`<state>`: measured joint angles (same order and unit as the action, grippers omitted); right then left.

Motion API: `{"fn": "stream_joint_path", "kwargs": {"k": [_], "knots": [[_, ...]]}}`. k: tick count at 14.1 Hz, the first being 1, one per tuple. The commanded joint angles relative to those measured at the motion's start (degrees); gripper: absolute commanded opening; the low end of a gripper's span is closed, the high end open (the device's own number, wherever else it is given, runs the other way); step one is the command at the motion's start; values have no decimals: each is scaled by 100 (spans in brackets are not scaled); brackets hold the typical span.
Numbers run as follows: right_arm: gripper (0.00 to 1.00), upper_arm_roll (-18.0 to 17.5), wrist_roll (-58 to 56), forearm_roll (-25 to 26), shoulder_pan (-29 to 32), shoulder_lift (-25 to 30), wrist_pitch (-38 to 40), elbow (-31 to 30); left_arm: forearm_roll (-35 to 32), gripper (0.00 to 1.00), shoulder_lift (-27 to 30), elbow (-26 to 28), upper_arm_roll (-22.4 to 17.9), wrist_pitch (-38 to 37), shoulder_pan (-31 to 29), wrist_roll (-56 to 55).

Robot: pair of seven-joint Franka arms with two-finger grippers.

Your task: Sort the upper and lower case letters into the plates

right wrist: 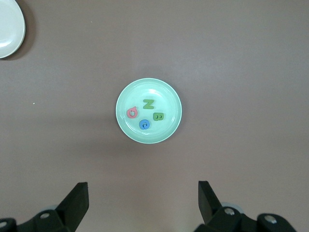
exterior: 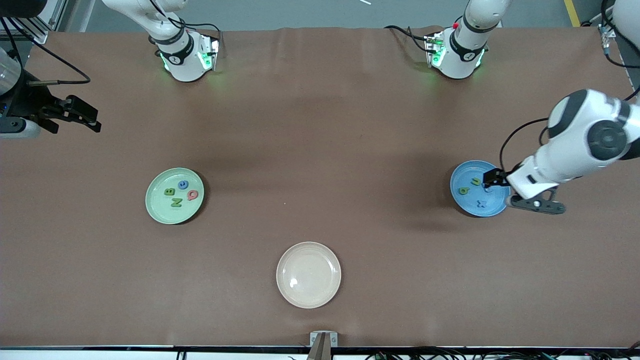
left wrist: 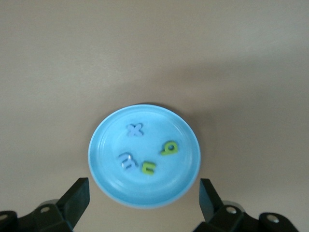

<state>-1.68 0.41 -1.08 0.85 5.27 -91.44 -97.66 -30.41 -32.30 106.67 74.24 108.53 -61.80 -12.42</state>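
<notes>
Left pincer (exterior: pixel 492 181) hovers wide over the blue plate (exterior: pixel 492 206); right pincer (exterior: pixel 80 116), also wide, waits well apart from the green plate (exterior: pixel 156 205).

place: robot lab | evidence: two white arm bases (exterior: pixel 187 57) bolted on a brown-covered surface (exterior: pixel 320 125), green status lights, loose black cables (exterior: pixel 60 60), aluminium frame at one corner, grey floor past the surface edge
</notes>
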Motion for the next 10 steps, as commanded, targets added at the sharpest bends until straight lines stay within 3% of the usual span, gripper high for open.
{"fn": "stream_joint_path", "kwargs": {"k": [1, 5, 9, 10], "knots": [[100, -34, -15, -50, 65, 44, 39, -42, 928, 100, 679, -664, -40, -595, 19, 546], [100, -34, 107, -59, 56, 53, 48, -42, 1704, 100, 1479, -1252, -602, -1253, 18, 1354], [100, -43, 301, -94, 38, 53, 74, -34, 2801, 100, 2121, -1877, -1594, -1826, 27, 2103], [100, -43, 293, -173, 47, 53, 65, -34, 2969, 100, 2244, -1904, -1640, -1923, 27, 2095]]}}
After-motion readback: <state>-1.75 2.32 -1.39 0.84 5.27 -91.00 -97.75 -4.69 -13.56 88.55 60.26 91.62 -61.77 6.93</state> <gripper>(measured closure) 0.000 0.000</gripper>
